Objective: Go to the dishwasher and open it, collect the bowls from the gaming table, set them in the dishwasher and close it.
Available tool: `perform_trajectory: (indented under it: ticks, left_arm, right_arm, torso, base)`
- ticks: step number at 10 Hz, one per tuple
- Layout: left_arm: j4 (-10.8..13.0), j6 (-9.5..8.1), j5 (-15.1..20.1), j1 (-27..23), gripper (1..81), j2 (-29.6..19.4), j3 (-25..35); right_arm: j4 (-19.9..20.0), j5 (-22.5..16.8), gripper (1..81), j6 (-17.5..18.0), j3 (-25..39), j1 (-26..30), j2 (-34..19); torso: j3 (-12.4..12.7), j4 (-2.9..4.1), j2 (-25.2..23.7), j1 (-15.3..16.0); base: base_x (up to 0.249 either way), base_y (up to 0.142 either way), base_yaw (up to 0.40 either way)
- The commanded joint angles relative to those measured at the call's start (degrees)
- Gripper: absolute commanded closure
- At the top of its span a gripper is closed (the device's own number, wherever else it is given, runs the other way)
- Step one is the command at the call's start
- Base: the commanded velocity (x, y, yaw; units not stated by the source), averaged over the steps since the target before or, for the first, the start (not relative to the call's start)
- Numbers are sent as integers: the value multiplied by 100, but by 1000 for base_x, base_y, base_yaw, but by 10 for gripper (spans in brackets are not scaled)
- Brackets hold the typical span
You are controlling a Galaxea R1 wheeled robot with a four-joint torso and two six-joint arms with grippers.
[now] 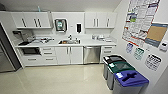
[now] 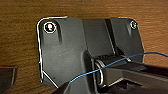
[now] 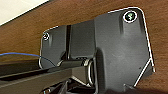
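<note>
- Jaws of both arms: whether they stand apart or together cannot be told, since each wrist view gives the robot's own dark plate and jointed bar against a brown wood-grain surface.
- Head view: the dishwasher [image 1: 91, 54] sits under the worktop [image 1: 100, 43] along the far wall, its brushed steel front shut, with a bar handle across its top edge. It stands just right of the white double cabinet doors [image 1: 69, 55] below the sink [image 1: 69, 41], and left of a narrow stack of white drawers [image 1: 108, 51].
- Head view: upper white cabinets [image 1: 31, 20] hang above the worktop, and a dark oven [image 1: 30, 51] is built in under its left part.
- Head view: three bins stand in a row against the right wall, one with a black lid [image 1: 113, 59], one with a green lid [image 1: 122, 67] and the nearest with a blue lid [image 1: 130, 78]. Posters [image 1: 140, 17] and a cork board [image 1: 156, 33] hang above them. The floor [image 1: 55, 80] is pale and glossy.
- Left wrist view: a thin blue wire [image 2: 105, 67] crosses in front of the plate.
- Right wrist view: a blue wire [image 3: 20, 54] runs by the bar, and a pale strip of floor [image 3: 17, 8] shows beyond the wood.
</note>
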Motion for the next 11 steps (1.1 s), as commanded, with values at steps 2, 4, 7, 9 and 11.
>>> perform_trajectory:
  ticks: [2,4,7,9,11]
  left_arm:
    - [-11,1,325,-293,10,-93,38]
    - [-20,-8,325,-293,10,-92,38]
    - [-20,-8,334,-285,10,-110,38]
    - [-20,-8,334,-285,10,-101,38]
    - [-20,-8,334,-293,10,-92,38]
  right_arm:
    - [18,-305,10,-24,48,263,-90]
    - [18,-305,10,-24,48,272,-90]
    - [18,-305,10,-24,48,272,-81]
    - [18,-314,10,-24,48,264,-81]
    - [18,-314,10,-24,48,264,-90]
  torso:
    - [0,0,0,0]
    - [0,0,0,0]
    - [0,0,0,0]
    - [0,0,0,0]
    - [0,0,0,0]
  base:
    - [136,0,0]
    - [137,0,0]
    - [141,0,0]
    - [146,0,0]
    - [146,0,0]
